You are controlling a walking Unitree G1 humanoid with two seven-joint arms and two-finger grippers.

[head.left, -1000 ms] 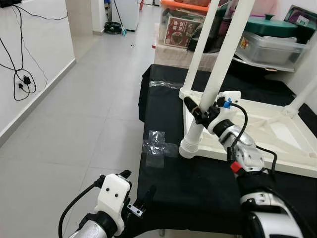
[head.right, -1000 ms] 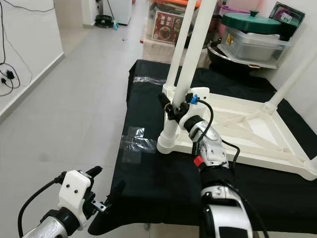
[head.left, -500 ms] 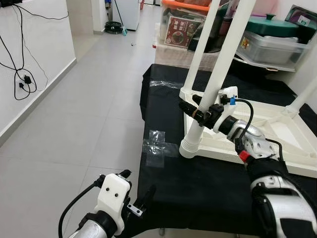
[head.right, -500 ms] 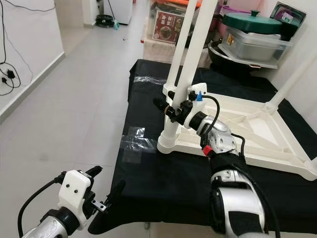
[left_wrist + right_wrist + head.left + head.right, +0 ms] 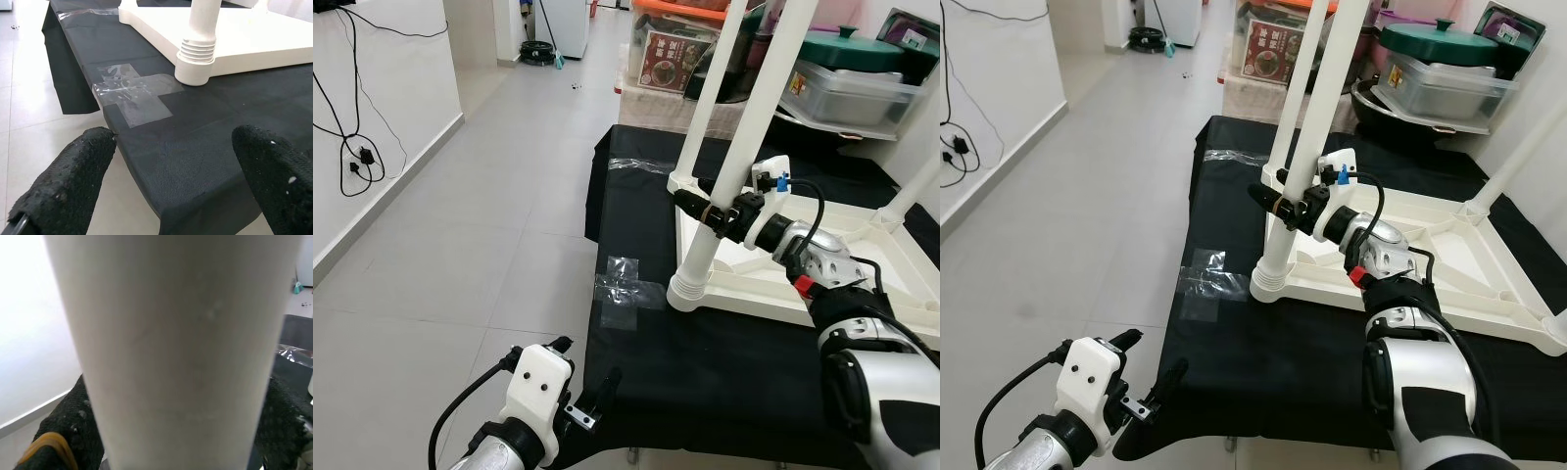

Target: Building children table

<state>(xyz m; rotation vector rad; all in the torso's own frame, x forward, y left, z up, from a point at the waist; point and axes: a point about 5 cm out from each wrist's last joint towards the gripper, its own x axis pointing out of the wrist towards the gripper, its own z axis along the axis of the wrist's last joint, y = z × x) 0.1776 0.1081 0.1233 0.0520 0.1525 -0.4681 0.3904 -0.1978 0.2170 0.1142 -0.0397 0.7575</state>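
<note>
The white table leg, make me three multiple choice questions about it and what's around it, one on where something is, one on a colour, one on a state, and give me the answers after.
1. Where does the ribbed foot of the table leg sit?
A. at the near left corner of the upturned table top
B. on the floor
C. on the green-lidded bin

2. What colour is the cloth under the table parts?
A. white
B. black
C. green

3. What is the right gripper doing?
A. hanging open over the floor
B. closed around the leg
C. pressing on the clear tape

Answers: 1 A, the leg's foot stands at that corner of the top. 2 B, the cloth is black against the white parts. 3 B, the right wrist view shows a finger on each side of the leg. The left gripper hangs open at the cloth's edge.
</note>
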